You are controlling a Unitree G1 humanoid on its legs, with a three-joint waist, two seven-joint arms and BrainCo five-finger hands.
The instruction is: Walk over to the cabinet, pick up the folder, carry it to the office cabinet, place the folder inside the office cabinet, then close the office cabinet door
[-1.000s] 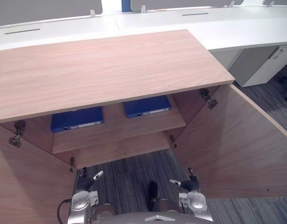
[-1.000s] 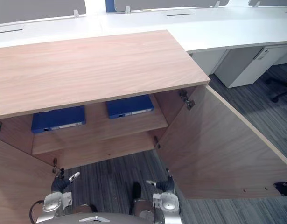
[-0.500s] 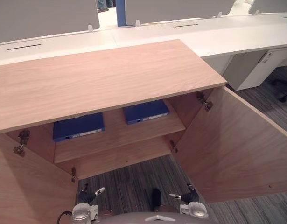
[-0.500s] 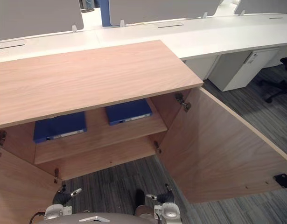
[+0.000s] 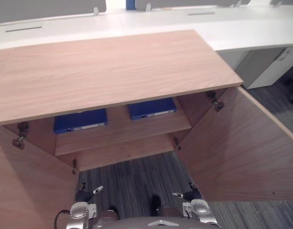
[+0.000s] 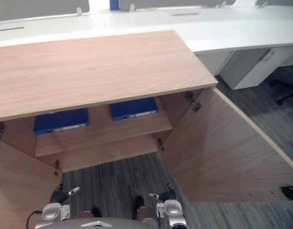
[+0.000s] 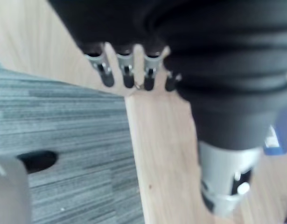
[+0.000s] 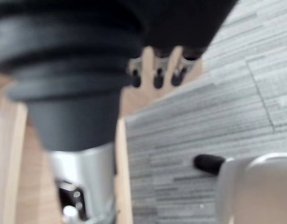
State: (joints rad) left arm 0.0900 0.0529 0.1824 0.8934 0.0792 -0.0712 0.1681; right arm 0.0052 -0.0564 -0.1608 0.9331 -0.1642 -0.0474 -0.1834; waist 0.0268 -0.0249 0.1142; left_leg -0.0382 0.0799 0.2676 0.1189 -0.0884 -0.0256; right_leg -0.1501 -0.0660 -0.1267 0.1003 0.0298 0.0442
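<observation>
Blue folder point(image 5: 80, 121) and second folder point(image 5: 151, 108) on cabinet shelf point(image 5: 118, 129) (doors point(image 5: 241, 152) open); desk point(image 5: 251, 29) behind.

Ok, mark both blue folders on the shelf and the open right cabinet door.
left blue folder point(image 5: 80, 121): left eye view, top cover.
right blue folder point(image 5: 151, 108): left eye view, top cover.
right cabinet door point(image 5: 237, 148): left eye view, inner face.

We log both arms low at the sides, forearms angled forward and down. The left hand point(image 5: 84, 195) sits at lower left and the right hand point(image 5: 191, 194) at lower right, well apart. Each thumb juts inward toward the other hand. In the wrist views we see the left fingers point(image 7: 126, 74) and the right fingers point(image 8: 157, 78) in a loose row, relaxed, gripping nothing.
</observation>
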